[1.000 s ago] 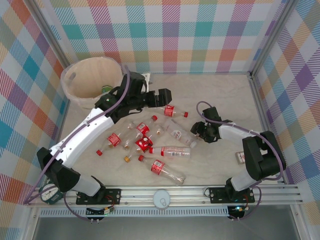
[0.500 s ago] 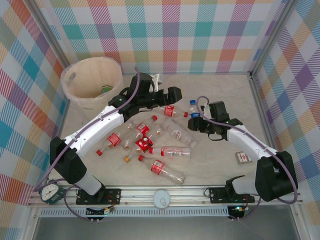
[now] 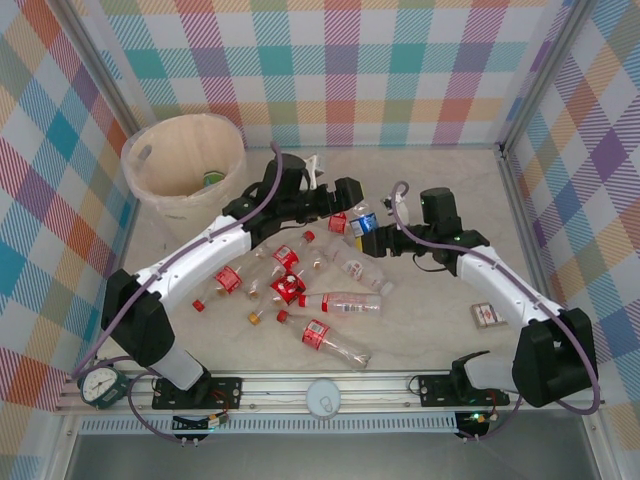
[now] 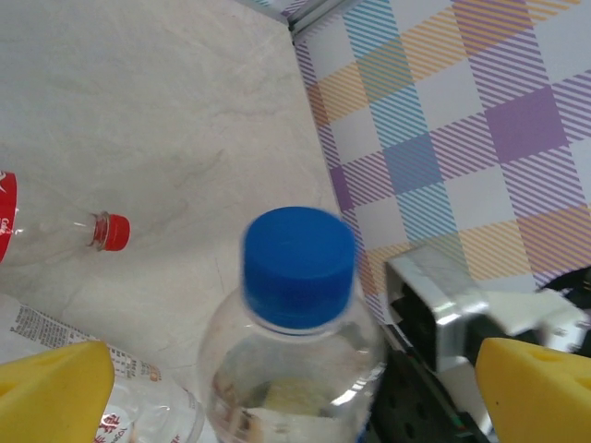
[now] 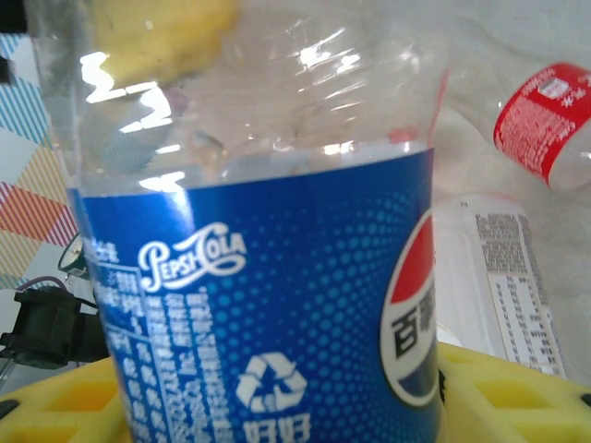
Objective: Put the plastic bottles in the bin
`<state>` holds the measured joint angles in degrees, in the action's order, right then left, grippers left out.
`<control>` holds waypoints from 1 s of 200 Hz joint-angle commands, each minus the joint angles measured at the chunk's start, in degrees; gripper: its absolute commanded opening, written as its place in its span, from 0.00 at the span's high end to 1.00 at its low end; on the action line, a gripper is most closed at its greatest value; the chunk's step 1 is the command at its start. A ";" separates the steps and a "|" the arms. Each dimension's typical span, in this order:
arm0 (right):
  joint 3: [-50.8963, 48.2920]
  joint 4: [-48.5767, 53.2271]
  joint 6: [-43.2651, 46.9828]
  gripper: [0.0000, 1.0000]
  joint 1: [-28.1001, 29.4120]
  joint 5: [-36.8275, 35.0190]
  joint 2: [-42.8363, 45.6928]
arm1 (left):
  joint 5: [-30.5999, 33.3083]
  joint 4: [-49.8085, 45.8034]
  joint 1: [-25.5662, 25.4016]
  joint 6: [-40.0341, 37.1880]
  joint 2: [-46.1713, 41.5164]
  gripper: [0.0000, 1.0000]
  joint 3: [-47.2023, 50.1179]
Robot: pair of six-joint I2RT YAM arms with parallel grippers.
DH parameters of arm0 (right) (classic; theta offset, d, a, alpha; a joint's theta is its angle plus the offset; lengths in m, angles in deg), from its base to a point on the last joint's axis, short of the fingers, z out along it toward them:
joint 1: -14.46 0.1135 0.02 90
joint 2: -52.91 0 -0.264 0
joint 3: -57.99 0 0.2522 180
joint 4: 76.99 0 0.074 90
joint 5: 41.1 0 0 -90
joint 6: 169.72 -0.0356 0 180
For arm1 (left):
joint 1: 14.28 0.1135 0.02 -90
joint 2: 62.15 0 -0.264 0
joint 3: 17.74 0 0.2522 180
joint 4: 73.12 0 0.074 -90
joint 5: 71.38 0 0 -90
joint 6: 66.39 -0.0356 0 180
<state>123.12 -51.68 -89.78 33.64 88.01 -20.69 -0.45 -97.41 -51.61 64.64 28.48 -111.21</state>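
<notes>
My right gripper (image 3: 376,240) pinches the blue-labelled bottle (image 3: 361,223). My left gripper (image 3: 347,203) is spread beside it. The bin (image 3: 160,205) holds something green (image 3: 212,179).

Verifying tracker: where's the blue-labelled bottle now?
Top view, mid-table: the blue-labelled bottle is held in the right gripper, its cap facing the open left gripper, just beyond the red-labelled bottles.

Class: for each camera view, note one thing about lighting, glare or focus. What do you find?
Top external: evenly lit and sharp, no harsh glare. Left wrist: the blue-labelled bottle is soft around its cap, and the yellow fingertips at the bottom corners are out of focus. Right wrist: white glare streaks on that bottle's clear plastic above the label; the red-labelled bottle behind is blurred.
</notes>
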 commanded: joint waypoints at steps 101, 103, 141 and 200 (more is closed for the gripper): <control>1.10 -10.92 -4.03 0.43 2.55 -1.67 -0.06 | -2.55 10.88 -3.46 7.82 5.26 0.13 1.99; 1.10 -10.98 -4.05 0.43 2.53 -1.74 -0.14 | -2.55 10.88 -3.46 7.83 5.26 0.14 2.07; 1.23 -11.20 -4.51 0.41 2.71 -1.90 -0.97 | -2.31 11.00 -3.42 7.87 5.50 0.34 1.85; 2.13 -6.78 -2.29 0.23 2.70 -3.78 -1.24 | -1.34 10.50 -3.42 7.41 5.24 0.49 2.62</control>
<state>123.23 -59.24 -93.96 35.94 85.15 -21.57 -1.89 -86.90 -54.49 72.03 33.51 -109.52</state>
